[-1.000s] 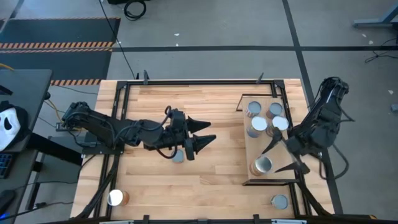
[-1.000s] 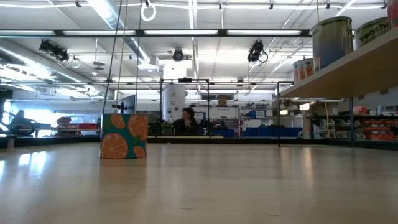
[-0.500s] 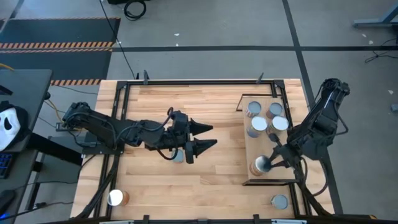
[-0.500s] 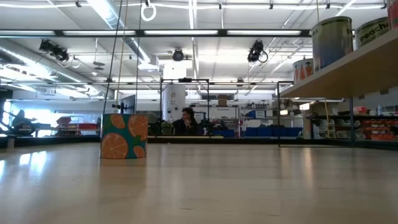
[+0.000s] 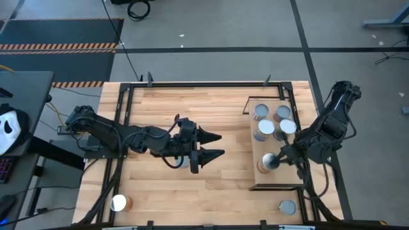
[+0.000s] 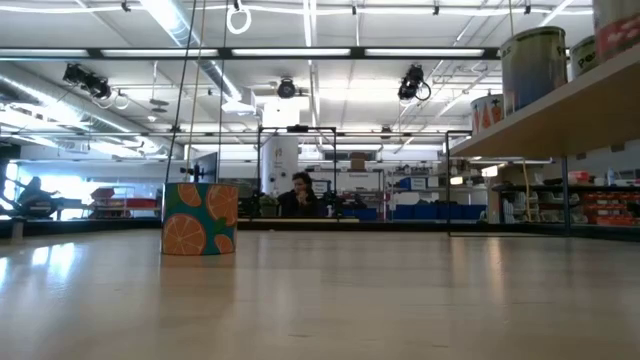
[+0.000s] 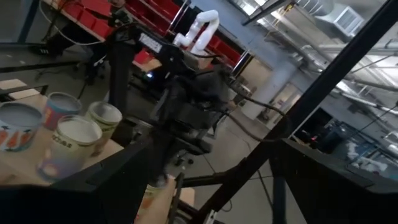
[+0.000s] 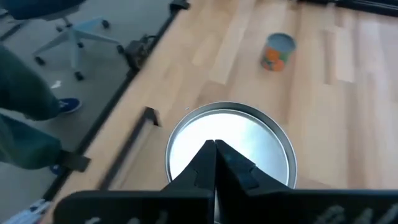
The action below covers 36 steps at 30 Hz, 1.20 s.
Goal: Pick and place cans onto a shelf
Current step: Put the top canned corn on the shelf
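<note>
Right gripper point(image 5: 273, 161): fingers pressed together, empty, directly above shelved can point(image 5: 266, 164), just closed; left gripper point(image 5: 216, 144) spread over table can point(image 5: 185, 161), poised to grasp.

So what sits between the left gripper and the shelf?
Only bare tabletop planks, per the high view. The open left gripper hovers mid-table; the shelf stands to its right.

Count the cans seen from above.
8. Five on the shelf: far cluster of four, one can under the right hand. Three on the table: near-left can, near-right can, another can half-hidden under the left hand.
</note>
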Motion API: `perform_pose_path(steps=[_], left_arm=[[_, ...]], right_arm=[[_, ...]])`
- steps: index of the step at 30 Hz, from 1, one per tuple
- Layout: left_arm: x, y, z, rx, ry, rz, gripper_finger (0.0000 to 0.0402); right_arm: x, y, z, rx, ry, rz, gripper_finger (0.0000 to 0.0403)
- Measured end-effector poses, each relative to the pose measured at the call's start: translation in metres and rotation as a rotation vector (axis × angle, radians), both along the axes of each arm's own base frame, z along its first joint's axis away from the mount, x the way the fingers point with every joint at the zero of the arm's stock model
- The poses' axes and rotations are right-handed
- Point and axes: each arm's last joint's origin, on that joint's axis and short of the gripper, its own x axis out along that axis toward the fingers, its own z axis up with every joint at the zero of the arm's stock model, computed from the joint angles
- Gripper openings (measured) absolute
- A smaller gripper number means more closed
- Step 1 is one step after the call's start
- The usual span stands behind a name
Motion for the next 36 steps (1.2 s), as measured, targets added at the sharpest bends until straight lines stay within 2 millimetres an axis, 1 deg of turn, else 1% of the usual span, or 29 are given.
perform_pose_path(steps=[6,9,12,20,26,29,33,36], left_arm=[[0.001,-0.002,0.000,0.002,-0.011,-0.023,0.0347],[0.001,-0.003,0.000,0.002,-0.012,-0.025,0.0347],[0.001,-0.003,0.000,0.011,-0.011,-0.024,0.0347],[0.001,-0.003,0.000,0.054,-0.008,-0.020,0.0347],[0.001,-0.003,-0.001,0.057,-0.002,-0.021,0.0347],[0.001,-0.004,-0.002,0.058,0.007,-0.024,0.0347],[-0.001,-0.008,-0.008,0.055,0.068,-0.019,0.0347],[-0.002,-0.010,-0.010,0.044,0.084,-0.025,0.0347]], right_arm=[[-0.011,-0.026,0.002,-0.026,-0.012,-0.111,0.0007],[-0.013,-0.031,0.004,0.007,-0.014,-0.121,0.0007],[-0.012,-0.031,0.004,0.023,-0.007,-0.117,0.0007],[0.002,-0.025,0.002,0.009,0.003,-0.159,0.0007],[0.005,-0.027,0.003,0.018,-0.014,-0.174,0.0007],[0.004,-0.028,0.006,0.028,-0.034,-0.160,0.0007],[0.003,-0.029,0.020,0.044,-0.077,-0.148,0.0007],[0.002,-0.030,0.025,0.035,-0.096,-0.135,0.0007]])
